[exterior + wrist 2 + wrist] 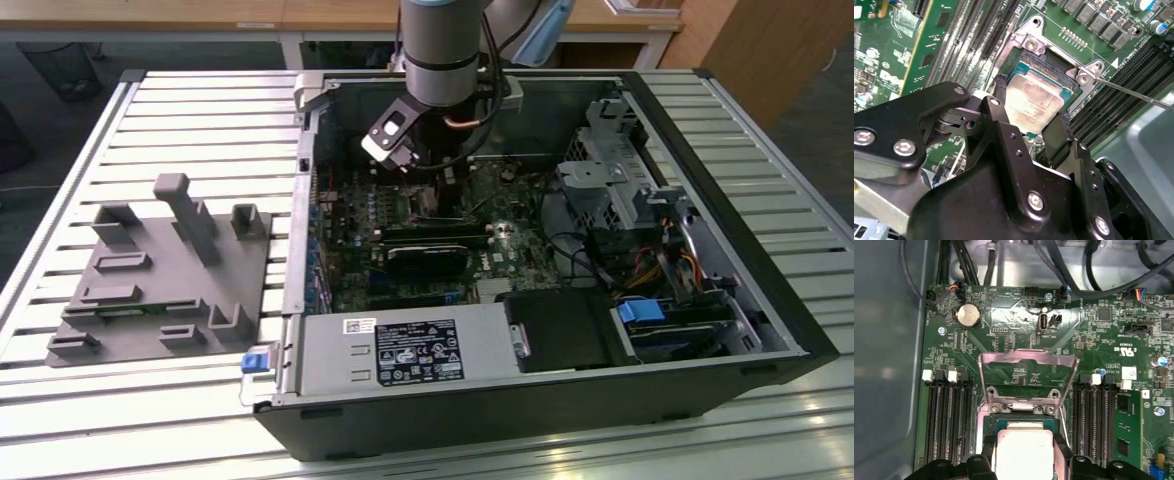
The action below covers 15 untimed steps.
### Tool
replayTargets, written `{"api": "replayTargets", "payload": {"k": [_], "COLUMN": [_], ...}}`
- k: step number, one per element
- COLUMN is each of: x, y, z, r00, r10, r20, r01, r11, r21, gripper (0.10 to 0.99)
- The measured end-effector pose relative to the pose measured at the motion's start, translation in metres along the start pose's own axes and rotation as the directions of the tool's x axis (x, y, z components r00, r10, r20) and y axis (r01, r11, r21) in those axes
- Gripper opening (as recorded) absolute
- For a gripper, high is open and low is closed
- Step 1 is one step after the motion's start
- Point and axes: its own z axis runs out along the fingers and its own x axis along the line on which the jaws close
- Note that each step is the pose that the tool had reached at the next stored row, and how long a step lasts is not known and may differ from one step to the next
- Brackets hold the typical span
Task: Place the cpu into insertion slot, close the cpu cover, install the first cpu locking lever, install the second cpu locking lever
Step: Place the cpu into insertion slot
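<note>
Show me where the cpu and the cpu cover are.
the cpu (1033, 102): second wrist view, middle of its silver face.
the cpu cover (1026, 358): first wrist view, end bar of the raised frame.

A slatted metal table (200, 110) fronts pale wooden desks (134, 12).

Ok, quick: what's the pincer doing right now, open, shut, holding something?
Pincer: shut on the small flat square silver-grey cpu, right at the black square insertion slot.

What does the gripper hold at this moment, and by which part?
The gripper holds the chip by two opposite side edges, just above the socket.
</note>
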Motion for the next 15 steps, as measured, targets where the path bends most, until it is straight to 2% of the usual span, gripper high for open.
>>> {"api": "replayTargets", "payload": {"k": [15], "x": [0.0004], "y": [-0.002], "z": [0.0084], "r00": [1.0], "r10": [0.009], "r20": [0.0019], "r01": [-0.009], "r11": [1.0], "r21": [0.0], "gripper": [0.541]}}
